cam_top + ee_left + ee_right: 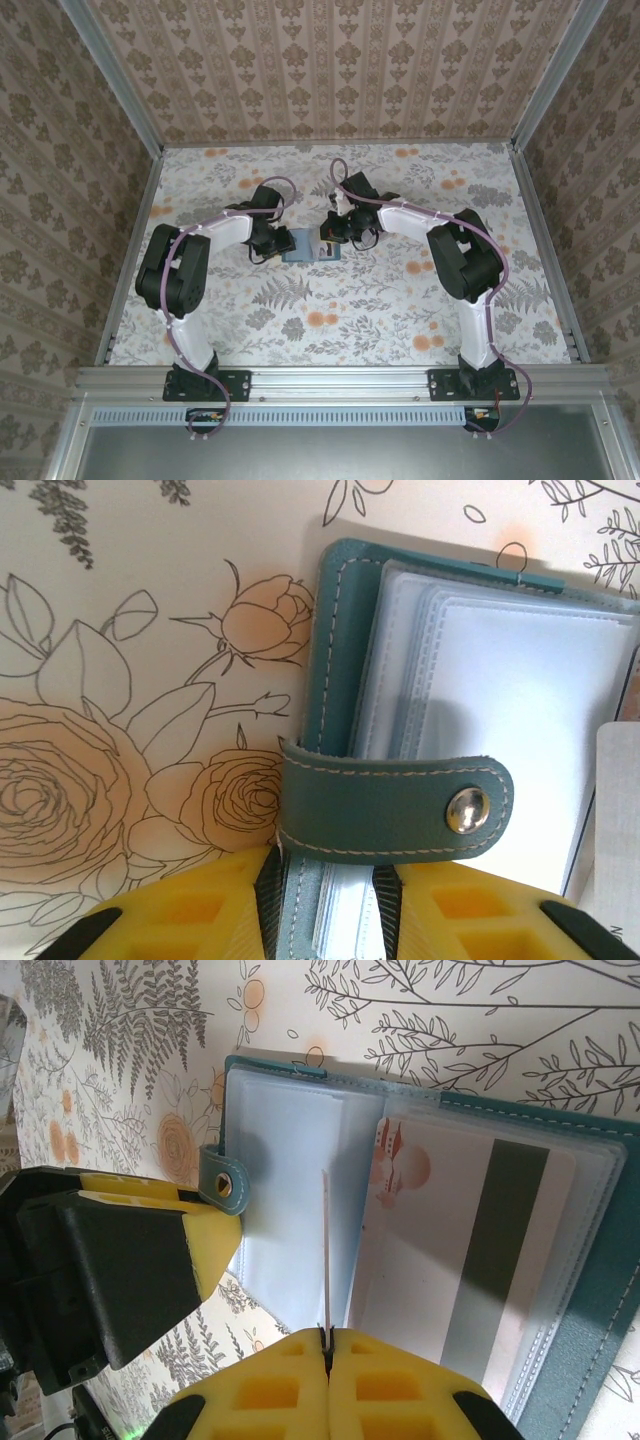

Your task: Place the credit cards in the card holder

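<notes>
Card holder lies open mid-table between both arms; left gripper clamps its cover edge, right gripper pinched shut on a white credit card held edge-on, long axis running straight out from the jaws over the clear sleeves

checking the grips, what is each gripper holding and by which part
Left gripper: card holder, by its edge beside the strap. Right gripper: a card, edge-on, by one edge.
</notes>
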### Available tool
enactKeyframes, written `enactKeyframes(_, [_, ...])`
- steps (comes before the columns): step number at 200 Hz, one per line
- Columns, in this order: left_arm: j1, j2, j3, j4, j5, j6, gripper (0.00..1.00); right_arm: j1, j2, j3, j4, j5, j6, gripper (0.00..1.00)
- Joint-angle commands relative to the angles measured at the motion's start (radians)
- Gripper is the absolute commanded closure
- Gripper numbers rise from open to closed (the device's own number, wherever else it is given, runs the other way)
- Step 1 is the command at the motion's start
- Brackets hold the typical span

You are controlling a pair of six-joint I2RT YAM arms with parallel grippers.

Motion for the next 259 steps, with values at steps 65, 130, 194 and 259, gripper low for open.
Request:
enactKeyframes(65, [-0.018,0.024,0.0,0.009,0.033,-0.009,0.66,-0.011,-0.031,-0.022,0.015,0.021,0.018,0.94])
enactKeyframes(130, [-0.021,0.03,0.008,0.009,0.038,-0.009,0.66,-0.014,-0.02,-0.035,0.028,0.03,0.039,0.94])
enactKeyframes(194, [-0.023,0.028,0.003,0.01,0.035,-0.01,0.66,0.003,0.023,0.001,0.041,-0.019,0.04,0.94])
enactKeyframes(259, [-0.024,0.031,0.006,0.01,0.035,-0.011,0.66,0.003,0.062,0.006,0.069,-0.013,0.055,0.94])
